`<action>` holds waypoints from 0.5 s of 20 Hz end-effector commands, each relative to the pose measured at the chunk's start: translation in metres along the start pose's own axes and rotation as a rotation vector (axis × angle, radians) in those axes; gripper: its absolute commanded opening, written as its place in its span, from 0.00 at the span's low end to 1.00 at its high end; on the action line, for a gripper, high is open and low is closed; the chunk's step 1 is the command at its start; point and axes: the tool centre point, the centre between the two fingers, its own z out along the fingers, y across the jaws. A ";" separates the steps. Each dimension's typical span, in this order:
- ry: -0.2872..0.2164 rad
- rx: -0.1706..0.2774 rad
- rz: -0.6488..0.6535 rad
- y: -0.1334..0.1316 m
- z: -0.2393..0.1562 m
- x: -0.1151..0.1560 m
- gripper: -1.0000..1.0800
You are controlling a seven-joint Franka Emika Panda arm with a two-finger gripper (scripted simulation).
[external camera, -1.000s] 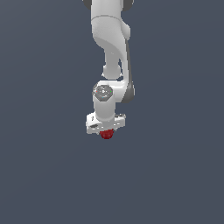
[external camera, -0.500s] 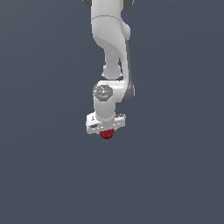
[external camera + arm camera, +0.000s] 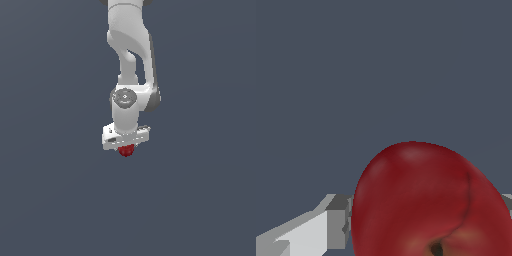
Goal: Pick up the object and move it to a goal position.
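Observation:
The object is a small glossy dark-red fruit-like ball (image 3: 126, 150), sitting right under the white gripper (image 3: 127, 149) in the exterior view, mostly hidden by the hand. In the wrist view the red ball (image 3: 428, 200) fills the near part of the picture, between a grey-white finger (image 3: 336, 220) on one side and a sliver of the other finger (image 3: 507, 201) on the other. The fingers press against its sides, so the gripper is shut on the ball. The arm reaches down from above with the hand pointing downward.
A plain dark grey-blue surface (image 3: 50, 200) fills the background in both views. No other objects, containers or edges show.

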 end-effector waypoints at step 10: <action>0.004 -0.002 -0.001 -0.058 -0.108 0.029 0.00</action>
